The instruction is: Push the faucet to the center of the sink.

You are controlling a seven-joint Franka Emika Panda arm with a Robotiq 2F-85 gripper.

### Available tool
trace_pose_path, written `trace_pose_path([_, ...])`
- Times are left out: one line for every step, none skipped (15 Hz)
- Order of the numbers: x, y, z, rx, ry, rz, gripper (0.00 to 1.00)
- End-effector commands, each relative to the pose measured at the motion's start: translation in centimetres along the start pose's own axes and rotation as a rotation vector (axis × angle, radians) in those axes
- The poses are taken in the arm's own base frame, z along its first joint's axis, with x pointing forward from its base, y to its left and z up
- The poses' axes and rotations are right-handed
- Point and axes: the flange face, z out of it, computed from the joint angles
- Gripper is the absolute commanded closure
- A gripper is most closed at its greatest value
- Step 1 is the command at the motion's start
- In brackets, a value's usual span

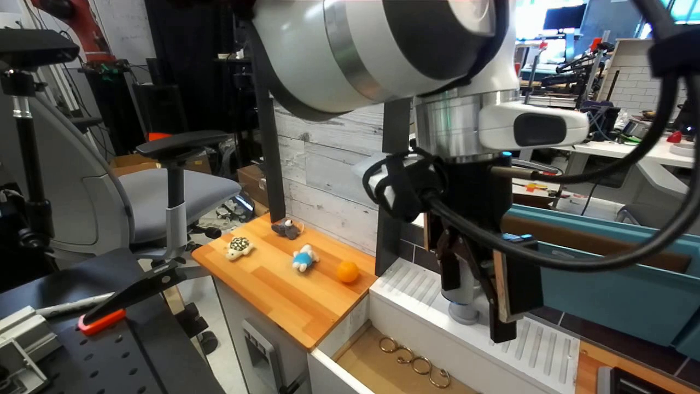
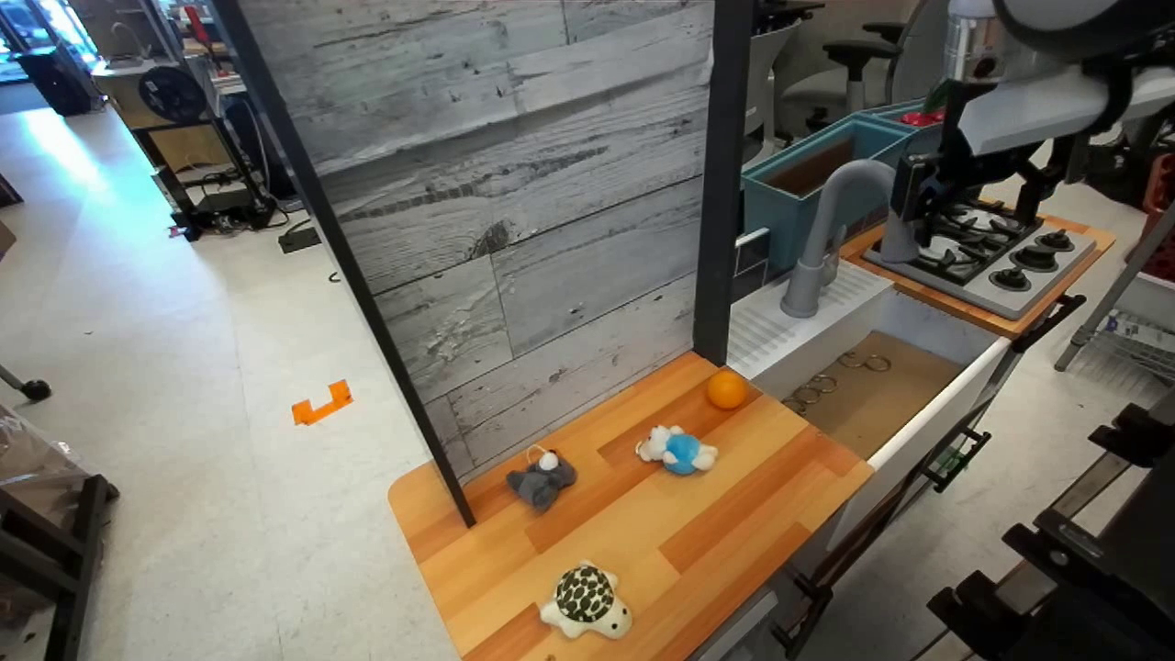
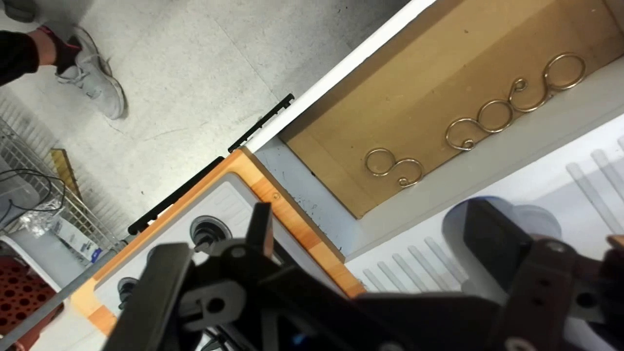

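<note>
Wooden table (image 2: 753,514) borders sink (image 2: 936,397) along one edge; faucet (image 2: 822,225), past that edge, faces stove (image 2: 991,262); gripper (image 3: 371,210), fingers wide; likely alignment step; next, sinkward push.

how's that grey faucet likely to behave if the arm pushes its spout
The faucet looks stiff: its thick spout holds a high arch. It may swivel rather than slide, since its round base stands on the ribbed ledge. The smooth, curved surface might let a push slip off.
</note>
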Motion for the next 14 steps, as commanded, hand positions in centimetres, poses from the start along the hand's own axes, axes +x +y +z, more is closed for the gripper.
trace_pose_path([0.6,2.6,-2.4,-0.015,-0.073,0.018,0.0])
trace_pose_path([0.2,3.0,-3.3,-0.022,-0.148,-0.018,0.0])
trace_pose_path([-0.5,3.3,-4.3,-0.023,-0.194,-0.066,0.0])
trace_pose_path([-0.9,3.5,-5.2,-0.031,-0.236,-0.105,0.0])
trace_pose_path([-1.5,3.5,-6.1,-0.042,-0.279,-0.144,0.0])
trace_pose_path([-2.0,3.5,-7.0,-0.057,-0.326,-0.18,0.0])
trace_pose_path([-2.5,3.3,-7.8,-0.075,-0.371,-0.213,0.0])
trace_pose_path([-3.0,3.1,-8.5,-0.099,-0.421,-0.242,0.0])
trace_pose_path([-3.5,2.8,-8.9,-0.135,-0.471,-0.259,0.0])
trace_pose_path([-3.0,2.9,-7.7,-0.096,-0.412,-0.206,0.0])
trace_pose_path([-3.2,2.7,-8.2,-0.099,-0.423,-0.212,0.0])
trace_pose_path([-3.2,2.5,-8.2,-0.096,-0.421,-0.212,0.0])
trace_pose_path([-3.2,2.6,-8.0,-0.095,-0.425,-0.211,0.0])
trace_pose_path([-3.2,2.7,-7.8,-0.096,-0.429,-0.208,0.0])
